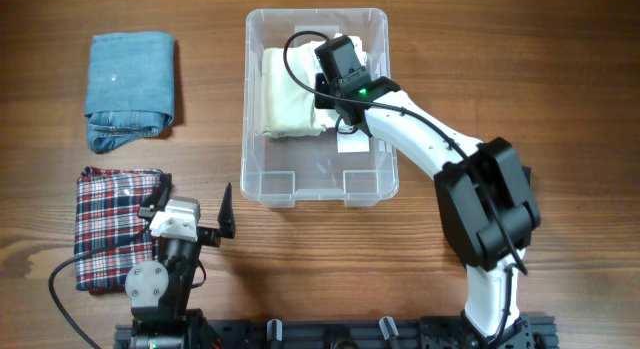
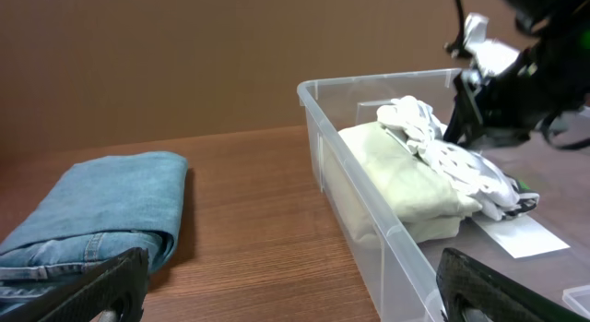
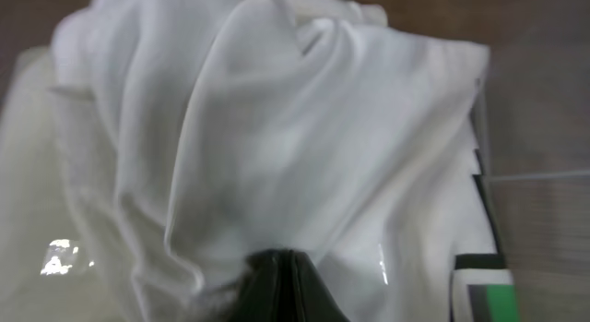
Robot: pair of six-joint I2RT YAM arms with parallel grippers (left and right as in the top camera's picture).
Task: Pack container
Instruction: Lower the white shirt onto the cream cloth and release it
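- container [image 1: 300, 187] [image 2: 387, 257]: clear bin, upright, open top, at centre of table [image 1: 560, 89], toward the far edge.
- white label [image 1: 350, 143] [image 2: 518, 235] flat on the bin base, right of middle. The near end of the base is bare.
- cream garment [image 1: 285, 94] [image 2: 406, 179]: folded, lying flat in the far-left part of the bin against the left wall.
- white garment [image 2: 452, 156] [image 3: 277, 128]: crumpled, not folded, in the far-right part of the bin. Its left side overlaps the cream garment's right edge. In the overhead view it's mostly hidden under the right arm.
- right gripper [image 3: 281, 271] [image 2: 479, 110]: inside the bin, over the far-right part. The right wrist view shows the fingers pressed together with a bunch of white garment pinched between them. Can't tell whether the cloth is lifted or resting on the base.
- left gripper [image 1: 193, 204] [image 2: 295, 304]: outside the bin, near-left of it, raised well above the table, pointing far. Fingers [image 2: 92, 290] spread wide with nothing between them.
- plaid garment [image 1: 110, 224]: folded, on the near-left of the table. Its right edge is under or beside the left gripper, and I can't tell whether they touch.
- jeans [image 1: 130, 89] [image 2: 101, 207]: folded denim at the far left, well apart from the bin, just beyond the plaid garment.
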